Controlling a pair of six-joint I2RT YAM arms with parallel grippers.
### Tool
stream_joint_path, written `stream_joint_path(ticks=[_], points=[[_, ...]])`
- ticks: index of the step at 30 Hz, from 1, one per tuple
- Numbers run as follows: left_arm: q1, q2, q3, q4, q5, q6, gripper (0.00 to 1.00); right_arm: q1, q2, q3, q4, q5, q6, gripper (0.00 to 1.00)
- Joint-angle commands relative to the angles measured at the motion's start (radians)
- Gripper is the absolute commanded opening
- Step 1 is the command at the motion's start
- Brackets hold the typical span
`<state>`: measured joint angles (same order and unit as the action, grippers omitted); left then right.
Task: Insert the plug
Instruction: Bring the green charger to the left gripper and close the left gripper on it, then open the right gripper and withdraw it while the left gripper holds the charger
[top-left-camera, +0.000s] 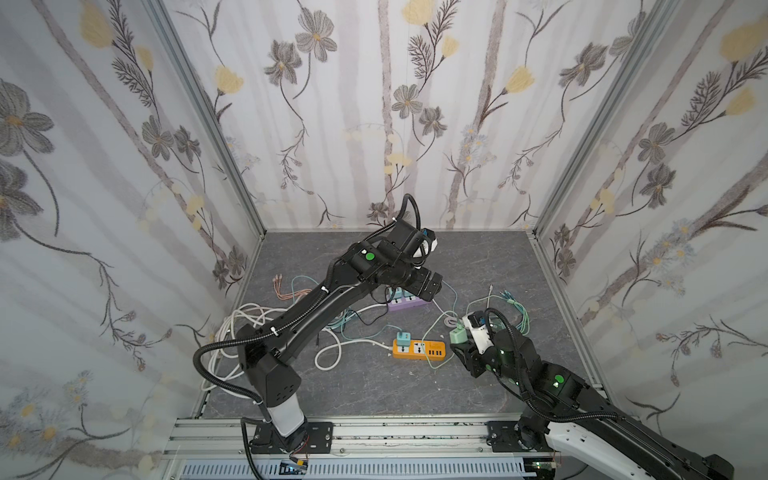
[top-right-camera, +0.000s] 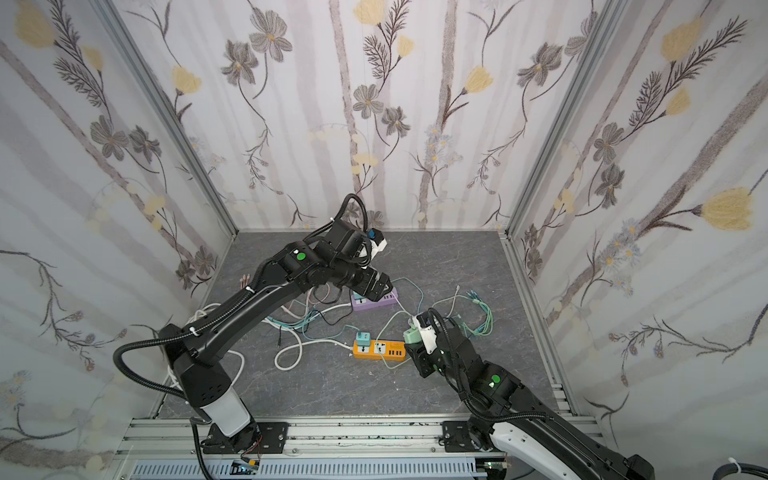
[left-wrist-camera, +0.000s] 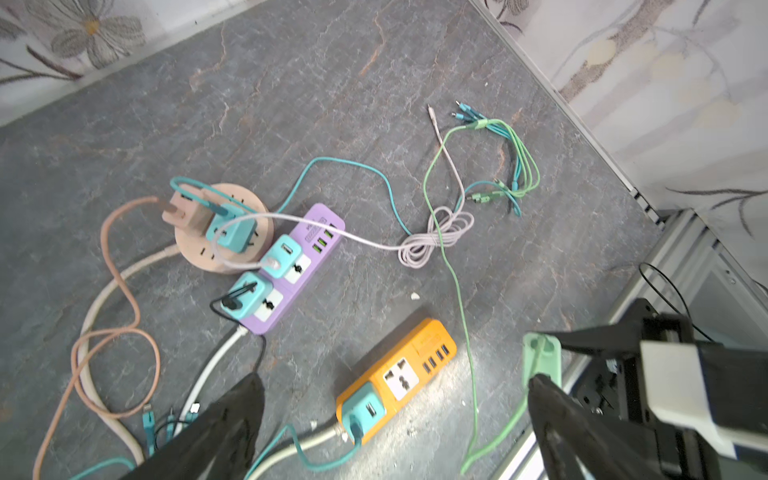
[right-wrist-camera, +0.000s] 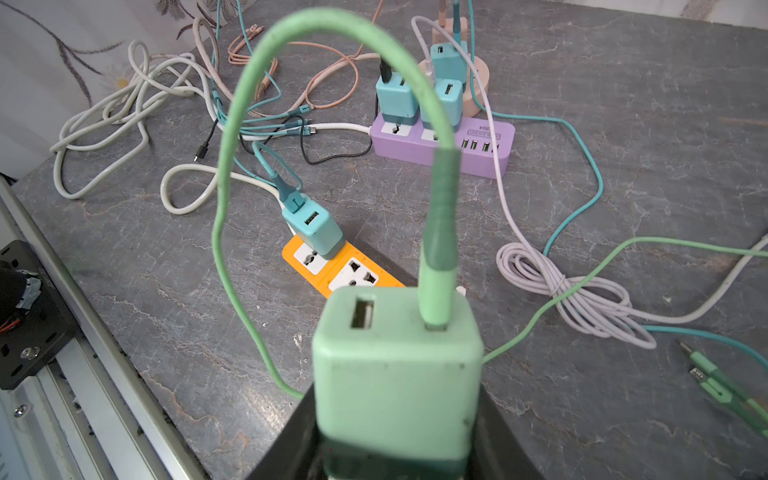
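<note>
One green plug (right-wrist-camera: 397, 365) clamped by right gripper (right-wrist-camera: 397, 440), left gripper (top-left-camera: 430, 289) gaping, one orange strip (top-left-camera: 430, 350)

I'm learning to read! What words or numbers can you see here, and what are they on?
"204", small, seems so: on the purple power strip, beside its boxed label.
Boxed label on that strip: too blurred to read.
Label on the orange power strip: too blurred to read.
No other writing shows.
</note>
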<state>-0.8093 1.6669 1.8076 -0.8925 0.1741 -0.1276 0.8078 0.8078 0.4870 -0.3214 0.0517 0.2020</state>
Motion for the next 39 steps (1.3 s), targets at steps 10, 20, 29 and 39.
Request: stream_joint_path(ticks=[10, 20, 29, 39], points=[[0.004, -0.235, -0.235, 0.015, 0.14, -0.008, 0.98, 0.011, 0.157, 0.111, 0.2, -0.089, -0.258, 0.15], [0.032, -0.257, -0.347, 0.091, 0.273, -0.076, 0.85, 0.049, 0.217, 0.141, 0.259, -0.016, -0.435, 0.16], [0.055, -0.279, -0.438, 0.197, 0.4, -0.134, 0.79, 0.086, 0.245, 0.154, 0.312, -0.012, -0.562, 0.16], [0.055, -0.238, -0.466, 0.286, 0.43, -0.192, 0.69, 0.138, 0.293, 0.197, 0.298, 0.02, -0.616, 0.17]])
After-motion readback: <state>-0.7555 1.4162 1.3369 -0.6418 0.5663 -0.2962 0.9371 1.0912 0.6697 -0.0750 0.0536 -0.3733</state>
